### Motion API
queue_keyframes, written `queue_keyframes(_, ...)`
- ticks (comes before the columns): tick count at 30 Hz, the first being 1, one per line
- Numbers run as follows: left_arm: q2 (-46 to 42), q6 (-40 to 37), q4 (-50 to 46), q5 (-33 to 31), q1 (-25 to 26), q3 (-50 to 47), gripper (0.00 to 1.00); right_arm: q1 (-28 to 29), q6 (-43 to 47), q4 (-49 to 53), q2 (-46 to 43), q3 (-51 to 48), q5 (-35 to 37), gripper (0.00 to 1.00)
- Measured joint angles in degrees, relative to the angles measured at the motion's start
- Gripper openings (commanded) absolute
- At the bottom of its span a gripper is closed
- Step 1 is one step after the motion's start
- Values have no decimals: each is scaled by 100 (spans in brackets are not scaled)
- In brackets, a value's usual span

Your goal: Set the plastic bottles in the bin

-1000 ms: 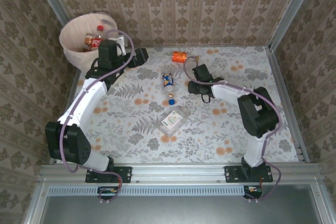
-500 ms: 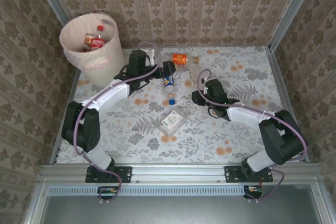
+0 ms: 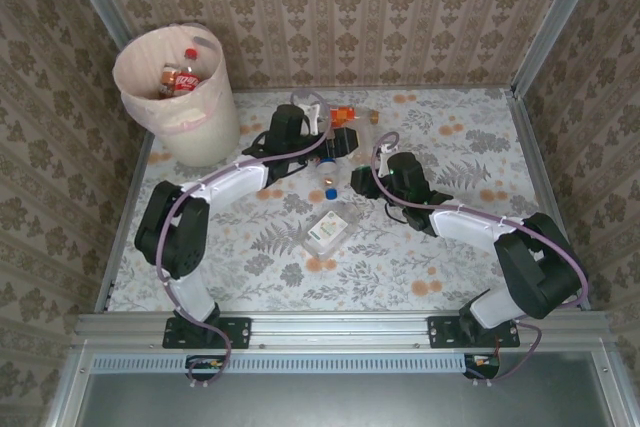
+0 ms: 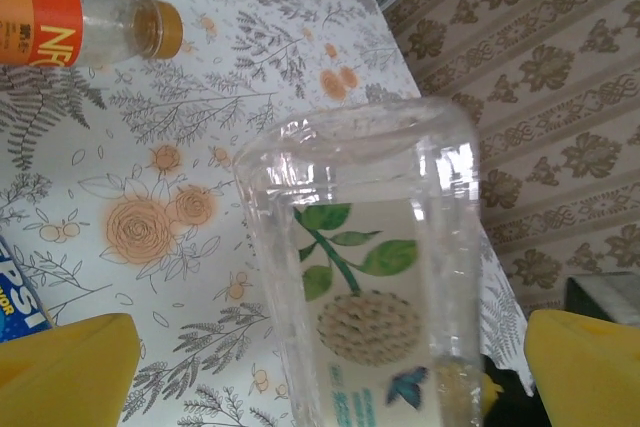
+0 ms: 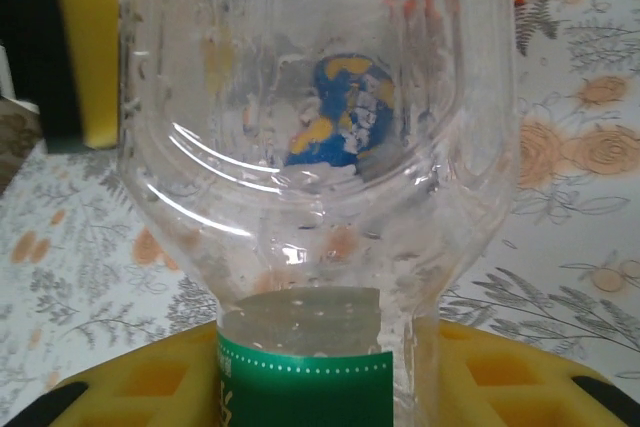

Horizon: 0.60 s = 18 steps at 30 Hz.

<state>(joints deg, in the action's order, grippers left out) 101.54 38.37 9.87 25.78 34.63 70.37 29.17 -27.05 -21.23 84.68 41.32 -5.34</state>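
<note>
At frame centre, floral table (image 3: 420, 247), patterned walls (image 3: 400, 7) behind, bin (image 3: 195, 132) upper left, left gripper (image 4: 320, 367) spread wide facing clear bottle (image 4: 365, 277), right gripper (image 5: 310, 377) clamped on it.

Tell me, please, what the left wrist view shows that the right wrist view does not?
Left wrist, not right wrist: the brown cap of the orange-labelled plastic bottle, a beige patterned wall, and the leaf print on the clear plastic bottle, which sits between the yellow fingers of the open left end effector. Right wrist, not left wrist: that bottle's green label band, clamped in the right end effector. Both: the clear bottle and the floral tabletop.
</note>
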Motion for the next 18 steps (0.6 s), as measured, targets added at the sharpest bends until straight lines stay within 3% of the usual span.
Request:
queue_keyframes(9, 85, -22, -2, -96, 138, 59, 97, 105, -61, -140, 0, 2, -549, 29)
queue_keyframes(14, 122, -74, -15, -177, 146, 177, 72, 195, -59, -138, 0, 11, -758, 29)
queue_keyframes(18, 173, -20, -42, -221, 140, 216, 62, 203, -61, -129, 2, 13, -767, 33)
